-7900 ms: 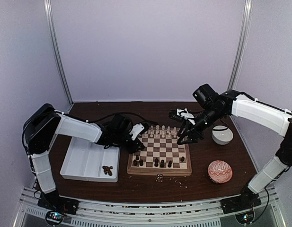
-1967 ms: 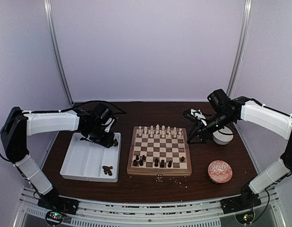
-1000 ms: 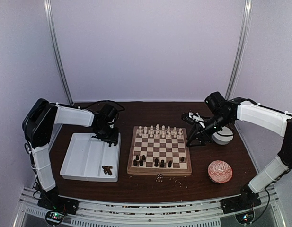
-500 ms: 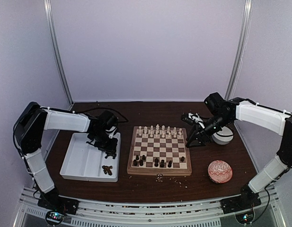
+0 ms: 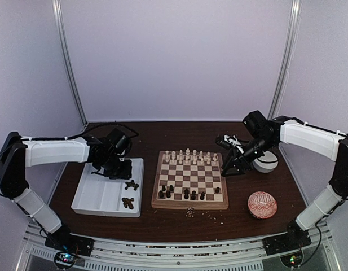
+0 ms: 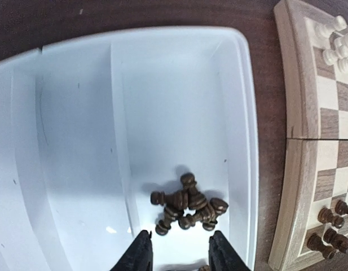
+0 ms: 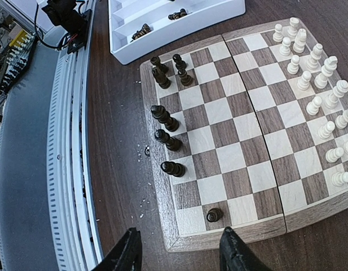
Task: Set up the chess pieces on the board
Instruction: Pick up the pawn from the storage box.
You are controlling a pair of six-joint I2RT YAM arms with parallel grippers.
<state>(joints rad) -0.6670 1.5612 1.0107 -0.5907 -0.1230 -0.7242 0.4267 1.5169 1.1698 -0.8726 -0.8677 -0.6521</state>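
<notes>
Left wrist shows the left claw [image 6: 176, 251], part open and empty, now backed off the dark chess pieces [image 6: 188, 206] in the tray [image 6: 78, 141], 0 collected.

Both arms are the same kit: the left arm [image 5: 52, 152] and right arm [image 5: 306, 138] have chunky white shells on the long links, with black joints and black bases [image 5: 65, 244]. A thin black cable [image 5: 106, 125] loops off the left one. The left claw [image 6: 180, 257] and right claw [image 7: 182, 255] are plain black with stubby rounded fingers [image 6: 141, 254].
</notes>
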